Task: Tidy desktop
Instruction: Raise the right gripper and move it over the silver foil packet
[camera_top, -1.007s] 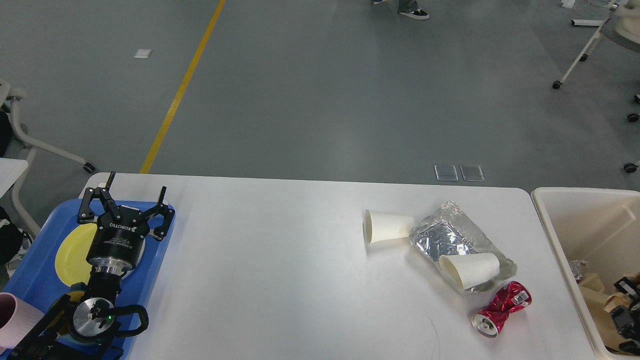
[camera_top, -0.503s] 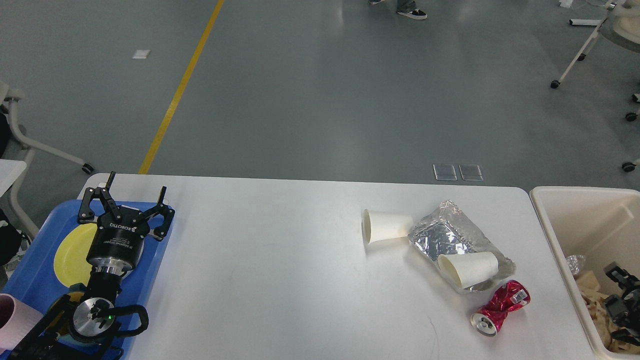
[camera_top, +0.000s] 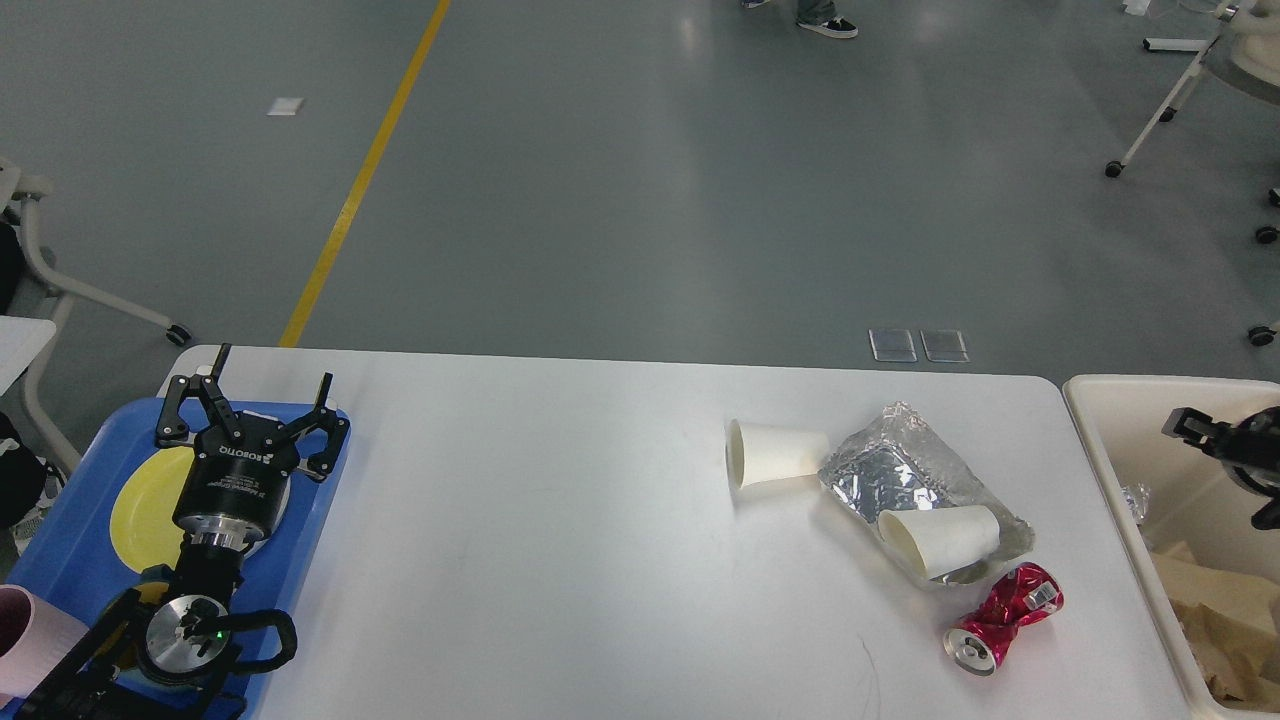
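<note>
The right tool (camera_top: 1200, 428) is climbing out of the beige bin (camera_top: 1100, 440) at far right, its spread impossible to tell. The left tool (camera_top: 250, 405) hangs wide over the blue tray (camera_top: 60, 560). On the surface (camera_top: 520, 520), two paper cups (camera_top: 775, 453), foil bag (camera_top: 900, 465) and crushed red can (camera_top: 1000, 618) wait.

Bright, even overhead light, soft glare patches on the grey floor (camera_top: 690, 30) (faint shadows only), focus sharp throughout.

Right gripper (camera_top: 1215, 440) cut off by frame edge.
</note>
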